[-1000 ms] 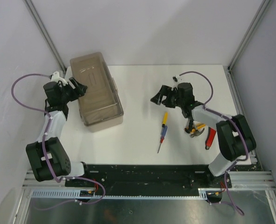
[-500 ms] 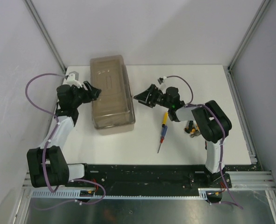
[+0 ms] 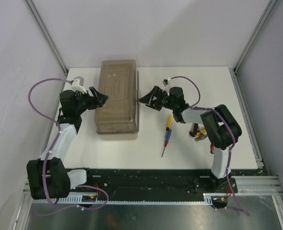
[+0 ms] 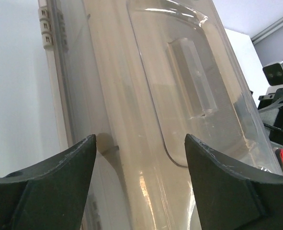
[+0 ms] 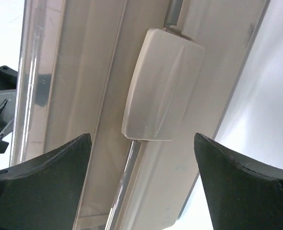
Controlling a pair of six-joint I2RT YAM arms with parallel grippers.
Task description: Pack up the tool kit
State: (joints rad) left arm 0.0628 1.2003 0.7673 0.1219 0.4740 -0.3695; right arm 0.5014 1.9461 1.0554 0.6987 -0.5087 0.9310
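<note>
Toolbox (image 3: pixel 117 98) on far-left part of bench, lid shut, long side running far to near. Left gripper (image 3: pixel 99 99) at its left side, 2 fingers spread wide, holding nothing; lid fills gap ahead in wrist view. Right gripper (image 3: pixel 145 99) at box's right side, fingers also wide apart, empty, latch (image 5: pixel 160 86) framed between them; cannot tell if touching. Screwdriver (image 3: pixel 166 135) lies right of centre, tip toward near edge. Pliers (image 3: pixel 199 132) nearer right edge, partly under right arm.
</note>
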